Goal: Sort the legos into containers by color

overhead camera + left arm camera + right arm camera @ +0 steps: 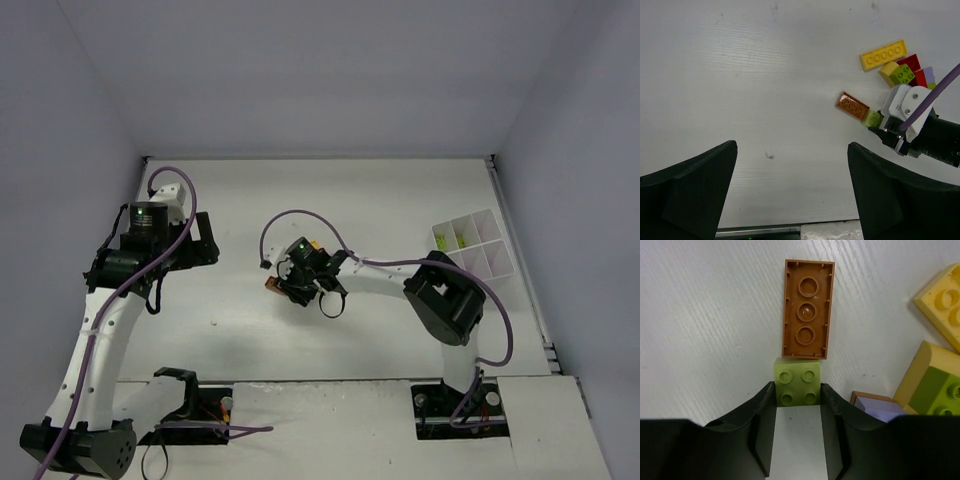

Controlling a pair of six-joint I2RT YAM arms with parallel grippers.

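From the top view I see the white tray (482,243) at the right side of the bench (380,200), with a few lime green pieces in its left part; they are too small for me to say more. My right tool (288,291) is down at the middle of the bench among the loose bricks. My left tool (204,246) is well apart from it, over bare bench on the left.

Through the left wrist camera, the left tool (792,192) is released, its jaws spread wide with nothing between them. Ahead and to the right lies the brown plate (852,105), and the lime green brick (871,118) touches its end. The right tool (881,126) is right at that brick. Beyond it lies a long yellow plate (883,54), beside a pile of bricks (907,70) in yellow, lime, red and lavender.

Through the right wrist camera, the right tool (797,405) is clenched on the lime green brick (797,388), one fingertip against each side, studs up. The brick sits on the bench, its far edge touching the brown plate (808,308), which lies underside up. The yellow plate (942,297) and part of the pile (932,385) show at the right edge.
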